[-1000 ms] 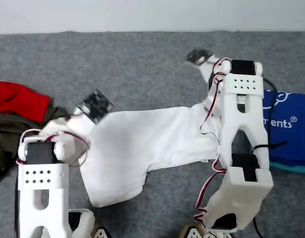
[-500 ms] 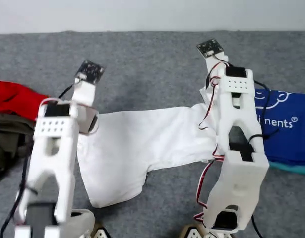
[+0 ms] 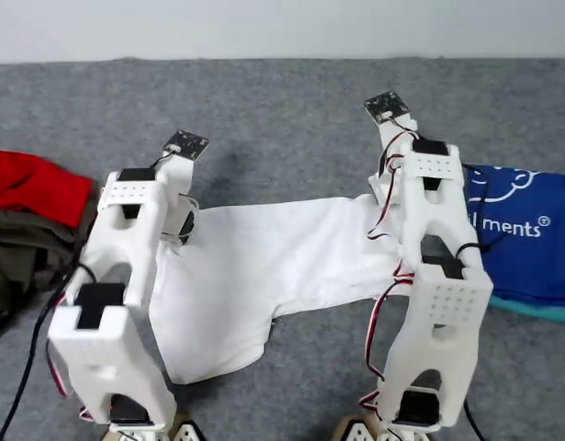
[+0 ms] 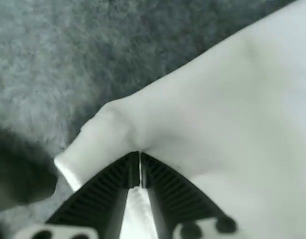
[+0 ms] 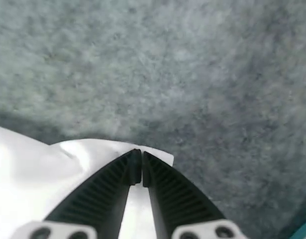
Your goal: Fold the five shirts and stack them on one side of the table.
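Now, shirt [image 3: 264,266] in left tool [image 4: 139,158], right tool [image 5: 138,154]

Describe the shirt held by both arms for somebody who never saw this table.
On the grey felt table, look at the middle. The white cloth shirt lies there, pinched by the left pincer and the right pincer. Only it is white: its neighbours are a blue printed shirt and a red and olive heap.

White shirt [image 3: 264,276]: left end under left arm [image 3: 117,276], right end under right arm [image 3: 438,266]. Blue shirt [image 3: 530,248] cut off at right edge. Red shirt [image 3: 34,184] and olive garment [image 3: 16,257] cut off at left edge.
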You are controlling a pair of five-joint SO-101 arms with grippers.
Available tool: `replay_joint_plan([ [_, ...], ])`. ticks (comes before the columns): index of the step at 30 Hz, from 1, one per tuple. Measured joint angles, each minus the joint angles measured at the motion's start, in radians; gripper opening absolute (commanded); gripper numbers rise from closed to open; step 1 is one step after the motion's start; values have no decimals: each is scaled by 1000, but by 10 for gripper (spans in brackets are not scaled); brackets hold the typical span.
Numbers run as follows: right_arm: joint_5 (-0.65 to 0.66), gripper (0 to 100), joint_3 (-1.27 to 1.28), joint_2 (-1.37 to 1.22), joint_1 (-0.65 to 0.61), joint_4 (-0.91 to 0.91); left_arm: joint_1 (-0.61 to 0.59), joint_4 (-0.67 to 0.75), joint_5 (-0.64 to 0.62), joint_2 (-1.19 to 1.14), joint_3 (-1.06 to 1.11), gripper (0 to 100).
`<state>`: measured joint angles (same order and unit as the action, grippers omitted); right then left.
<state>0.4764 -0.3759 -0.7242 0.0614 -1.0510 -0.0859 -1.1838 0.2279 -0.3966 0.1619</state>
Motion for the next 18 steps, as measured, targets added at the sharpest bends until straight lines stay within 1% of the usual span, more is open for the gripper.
replay_joint_plan([
  [3,17,9,-60,-25,21,-49,-9,-28,-2,-34,-44,14],
  [8,31,9,-153,-49,72,-160,-41,-38,31,-35,-64,14],
  [13,32,11,-235,-51,81,-273,-43,-80,38,-34,-74,14],
  [18,34,12,-321,-14,43,-419,-20,-110,40,101,-75,14],
])
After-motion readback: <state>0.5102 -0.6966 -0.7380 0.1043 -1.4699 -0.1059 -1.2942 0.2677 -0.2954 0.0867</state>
